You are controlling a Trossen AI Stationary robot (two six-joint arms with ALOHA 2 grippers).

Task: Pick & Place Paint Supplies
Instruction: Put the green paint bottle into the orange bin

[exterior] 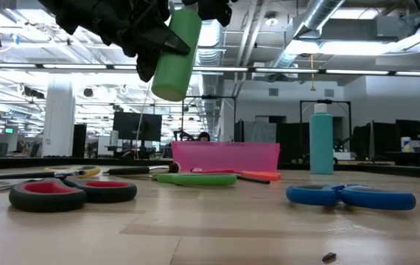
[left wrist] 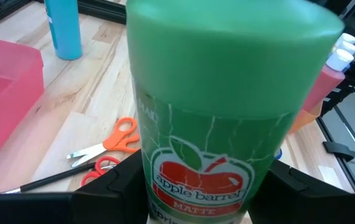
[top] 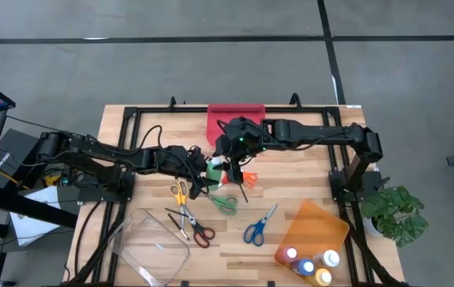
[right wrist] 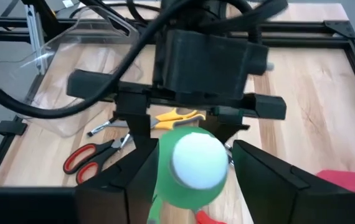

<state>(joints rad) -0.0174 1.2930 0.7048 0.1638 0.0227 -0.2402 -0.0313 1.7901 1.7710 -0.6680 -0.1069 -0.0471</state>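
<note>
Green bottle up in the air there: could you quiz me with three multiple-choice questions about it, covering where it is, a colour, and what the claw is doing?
1. Where is the green bottle?
A. Lying on the table
B. Lifted above the table
C. Inside the clear tray

2. What colour is its cap?
A. Black
B. Yellow
C. White

3. What is the left claw doing?
A. It is shut on the bottle
B. It is open and empty
C. It is holding scissors

Answers:
1. B: the low view shows the bottle hanging well clear of the wood.
2. C: the right wrist view looks straight at a round white cap.
3. A: the left wrist view shows the bottle clamped between that claw's two fingers.
</note>
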